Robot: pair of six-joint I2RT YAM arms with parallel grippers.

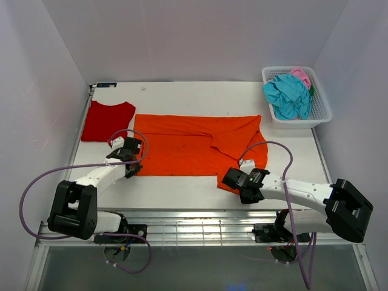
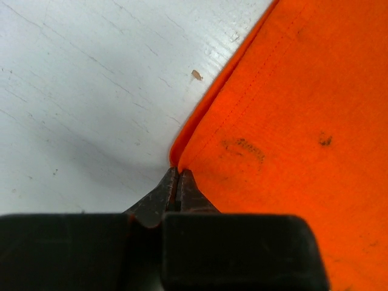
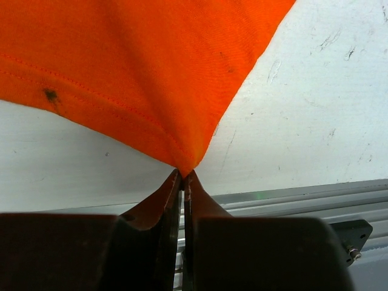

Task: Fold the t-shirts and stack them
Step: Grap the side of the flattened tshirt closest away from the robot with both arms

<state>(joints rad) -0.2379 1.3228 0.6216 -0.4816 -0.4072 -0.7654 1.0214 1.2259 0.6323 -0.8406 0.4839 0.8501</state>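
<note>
orange t-shirt (image 1: 194,148) lies long axis left-right; left claw (image 2: 177,180) and right claw (image 3: 183,179) pinch its near corners

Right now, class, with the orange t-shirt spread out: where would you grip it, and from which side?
The two near corners, coming from the near edge: the orange t-shirt lies spread out, so its thin corners suit the jaws. The left gripper and right gripper each pinch one.

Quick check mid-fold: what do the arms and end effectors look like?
Both the left arm and right arm have white links with boxy black joint housings. A thin purple cable loops along each. The left end effector and right end effector are black blocks ending in two dark tapered fingers.
</note>
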